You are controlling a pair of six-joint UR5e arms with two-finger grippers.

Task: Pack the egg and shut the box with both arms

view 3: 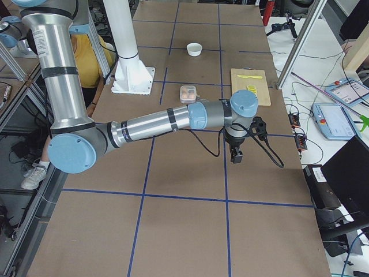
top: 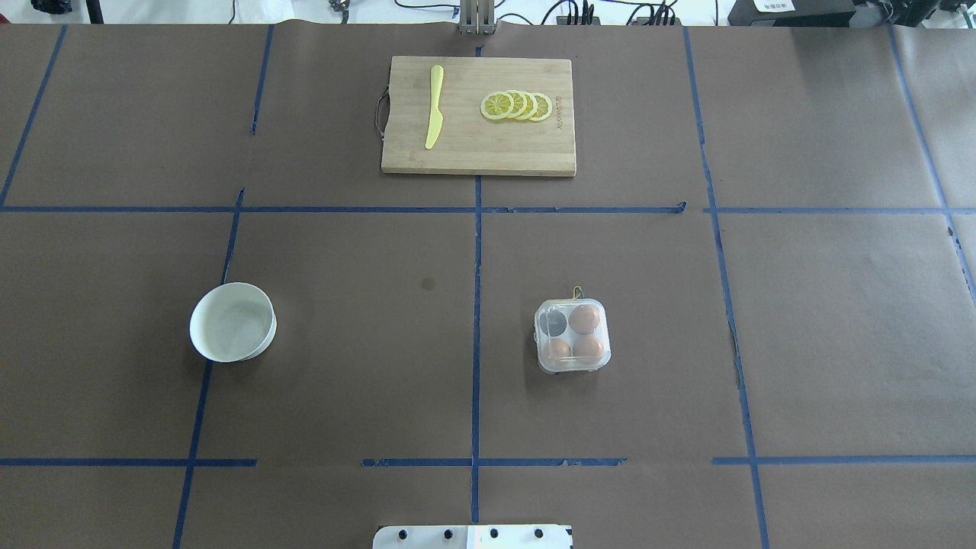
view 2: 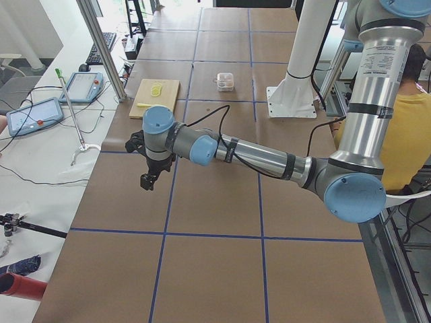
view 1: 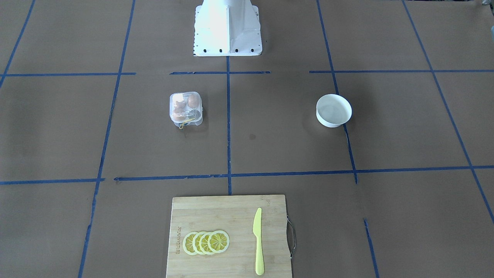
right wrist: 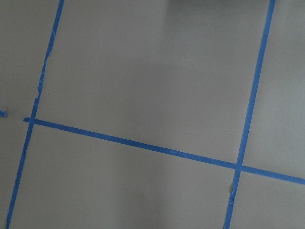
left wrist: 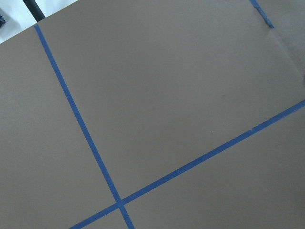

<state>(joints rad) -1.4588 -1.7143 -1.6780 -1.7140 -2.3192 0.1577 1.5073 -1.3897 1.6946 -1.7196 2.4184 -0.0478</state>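
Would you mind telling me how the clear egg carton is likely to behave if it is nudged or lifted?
The box looks like thin clear plastic, so it probably flexes if squeezed and slides on the brown paper. Three eggs fill it, one cell empty, so its weight likely sits off-centre and it may tilt when lifted.

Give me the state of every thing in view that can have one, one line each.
box: lid looks shut, one cell empty
eggs: three, inside the box
bowl: upright, empty
knife: flat on the cutting board
lemon slices: four, overlapping in a row
left hand: above bare table; open
right hand: above bare table; open
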